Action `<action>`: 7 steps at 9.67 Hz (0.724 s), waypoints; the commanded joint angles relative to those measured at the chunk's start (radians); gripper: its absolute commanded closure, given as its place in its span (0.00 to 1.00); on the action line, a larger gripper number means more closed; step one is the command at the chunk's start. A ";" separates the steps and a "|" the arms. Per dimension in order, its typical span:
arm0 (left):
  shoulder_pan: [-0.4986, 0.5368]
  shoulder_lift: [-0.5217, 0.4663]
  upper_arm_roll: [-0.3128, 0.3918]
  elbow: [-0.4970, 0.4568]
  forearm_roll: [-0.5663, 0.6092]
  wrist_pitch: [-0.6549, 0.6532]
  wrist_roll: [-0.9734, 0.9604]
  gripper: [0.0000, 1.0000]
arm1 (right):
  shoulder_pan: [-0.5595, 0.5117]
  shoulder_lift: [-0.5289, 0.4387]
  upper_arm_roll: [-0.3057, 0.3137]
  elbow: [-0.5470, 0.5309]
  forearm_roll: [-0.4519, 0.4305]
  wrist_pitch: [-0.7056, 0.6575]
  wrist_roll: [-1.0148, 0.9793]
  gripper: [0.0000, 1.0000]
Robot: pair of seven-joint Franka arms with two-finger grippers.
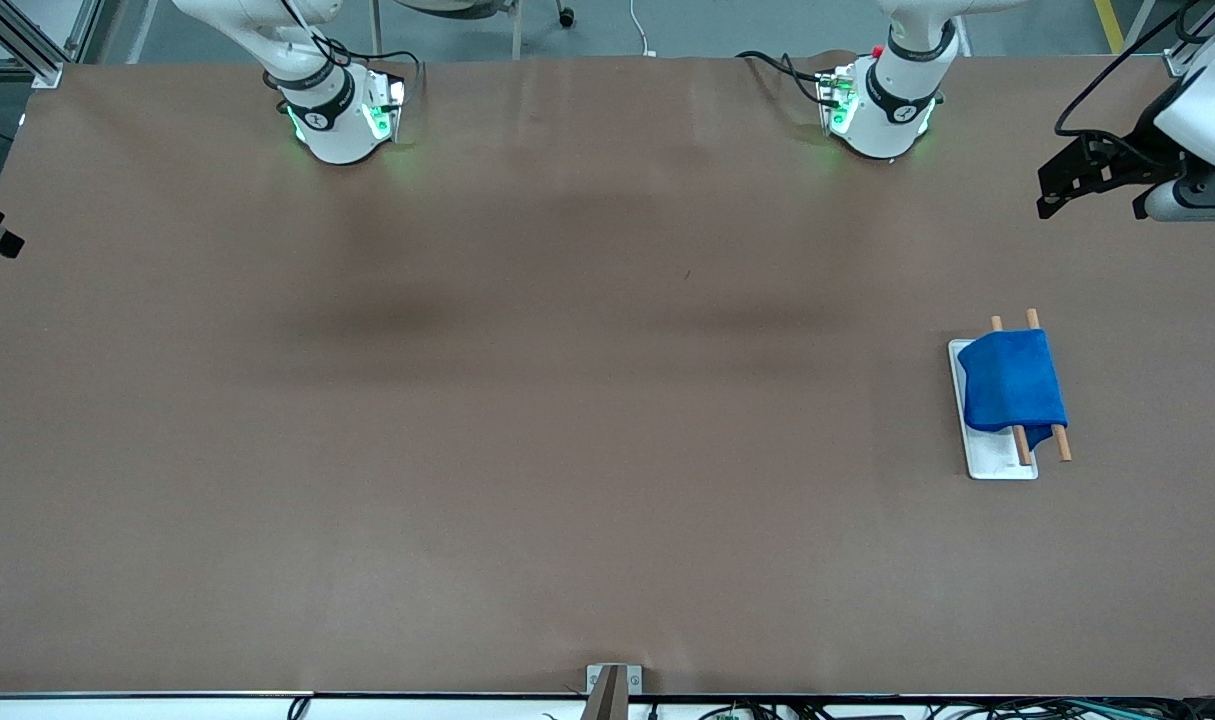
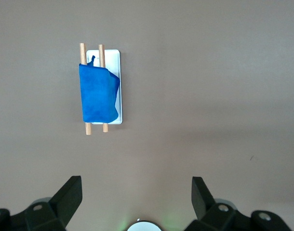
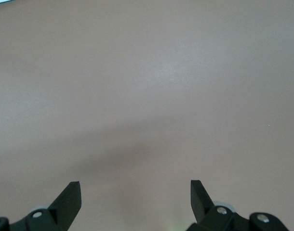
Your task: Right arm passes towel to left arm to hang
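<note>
The bright blue towel (image 1: 1010, 385) hangs folded over two wooden rods (image 1: 1062, 440) of a small rack with a white base (image 1: 997, 460), at the left arm's end of the table. The left wrist view shows the towel (image 2: 99, 94) on the rods (image 2: 87, 129) from high up. My left gripper (image 2: 136, 180) is open and empty, well above the table and apart from the rack. My right gripper (image 3: 135, 184) is also open and empty, high over bare brown tabletop. Neither gripper touches the towel.
The two arm bases (image 1: 337, 115) (image 1: 882, 110) stand along the table's edge farthest from the front camera. My white and black left gripper juts in over the left arm's end. A small bracket (image 1: 612, 685) sits at the table's nearest edge.
</note>
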 commanded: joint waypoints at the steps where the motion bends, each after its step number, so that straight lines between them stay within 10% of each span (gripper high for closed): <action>1: -0.020 -0.056 0.010 -0.097 0.008 0.036 -0.002 0.00 | 0.004 0.000 -0.004 0.006 -0.015 -0.011 -0.007 0.00; 7: -0.031 0.020 0.003 0.015 0.009 -0.021 0.004 0.00 | 0.004 0.001 -0.004 0.006 -0.015 -0.013 -0.006 0.00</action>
